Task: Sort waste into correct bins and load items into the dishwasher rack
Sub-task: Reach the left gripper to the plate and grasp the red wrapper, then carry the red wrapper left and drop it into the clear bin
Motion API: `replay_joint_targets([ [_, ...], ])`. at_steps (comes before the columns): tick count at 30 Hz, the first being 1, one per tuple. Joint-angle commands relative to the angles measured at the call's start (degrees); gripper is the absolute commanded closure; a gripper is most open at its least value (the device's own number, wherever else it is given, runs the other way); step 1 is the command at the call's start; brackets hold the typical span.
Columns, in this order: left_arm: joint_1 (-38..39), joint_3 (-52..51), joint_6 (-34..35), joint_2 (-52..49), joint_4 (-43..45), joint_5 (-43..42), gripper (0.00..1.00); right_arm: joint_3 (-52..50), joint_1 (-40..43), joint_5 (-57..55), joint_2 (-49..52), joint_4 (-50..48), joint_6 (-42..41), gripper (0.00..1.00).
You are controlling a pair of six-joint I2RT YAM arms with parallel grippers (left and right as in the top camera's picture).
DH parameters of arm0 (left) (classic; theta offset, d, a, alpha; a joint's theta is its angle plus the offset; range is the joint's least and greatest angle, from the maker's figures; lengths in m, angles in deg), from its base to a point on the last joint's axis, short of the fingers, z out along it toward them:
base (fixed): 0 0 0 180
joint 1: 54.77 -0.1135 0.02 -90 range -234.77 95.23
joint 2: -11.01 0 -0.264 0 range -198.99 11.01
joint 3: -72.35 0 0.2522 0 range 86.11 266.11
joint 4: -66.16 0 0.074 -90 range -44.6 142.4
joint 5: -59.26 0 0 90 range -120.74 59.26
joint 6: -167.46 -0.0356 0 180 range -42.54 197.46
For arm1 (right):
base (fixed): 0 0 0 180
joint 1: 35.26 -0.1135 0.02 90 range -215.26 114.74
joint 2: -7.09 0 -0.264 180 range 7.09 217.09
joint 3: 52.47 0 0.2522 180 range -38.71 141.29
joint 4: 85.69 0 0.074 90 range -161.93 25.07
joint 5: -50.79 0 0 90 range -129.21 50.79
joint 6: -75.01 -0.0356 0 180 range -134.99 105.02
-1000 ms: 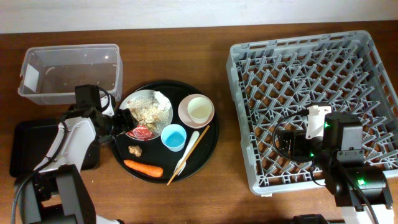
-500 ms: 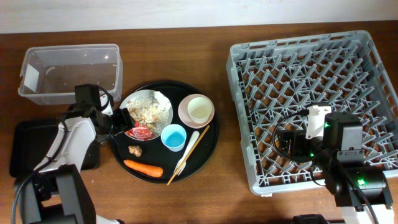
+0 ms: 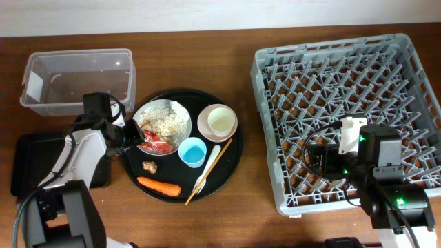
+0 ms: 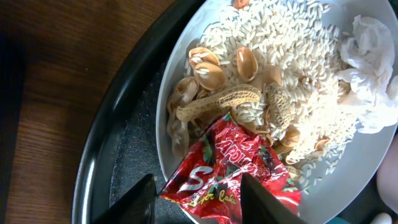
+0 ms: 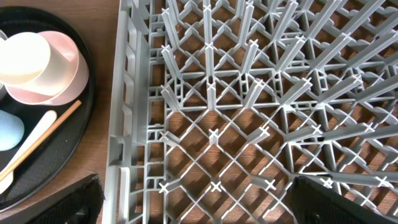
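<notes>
At the plate's [image 4: 373,162] near edge, the left gripper [image 4: 199,196] straddles the wrapper [image 4: 236,168], jaws half closed. A firm hold cannot be confirmed. Recommended: pinch foil only, clear of rice [image 4: 273,37] and shells [image 4: 208,71], then lift straight up.

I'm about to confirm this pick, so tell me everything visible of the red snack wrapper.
The red snack wrapper is glossy, crinkled plastic film with white lettering, partly crumpled. It lies on the edge of the white plate, overlapping rice and nut shells, its lower end over the rim above the black tray. The left gripper straddles that end, a finger on each side; whether it is clamped yet is unclear.
</notes>
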Motion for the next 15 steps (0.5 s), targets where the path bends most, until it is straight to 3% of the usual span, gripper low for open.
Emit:
replay_joint_targets([
  [1,-0.20,0.39,-0.04,-0.48,0.15,0.37,0.59,1.20,-0.39,-0.50,-0.02,0.26,-0.66,0.01],
  [7,-0.20,0.39,-0.04,-0.46,-0.24,0.37,0.65,1.20,-0.39,-0.50,-0.02,0.26,-0.66,0.01],
  [15,-0.20,0.39,-0.04,-0.46,-0.24,0.37,0.82,1.20,-0.39,-0.48,-0.02,0.42,-0.66,0.01],
])
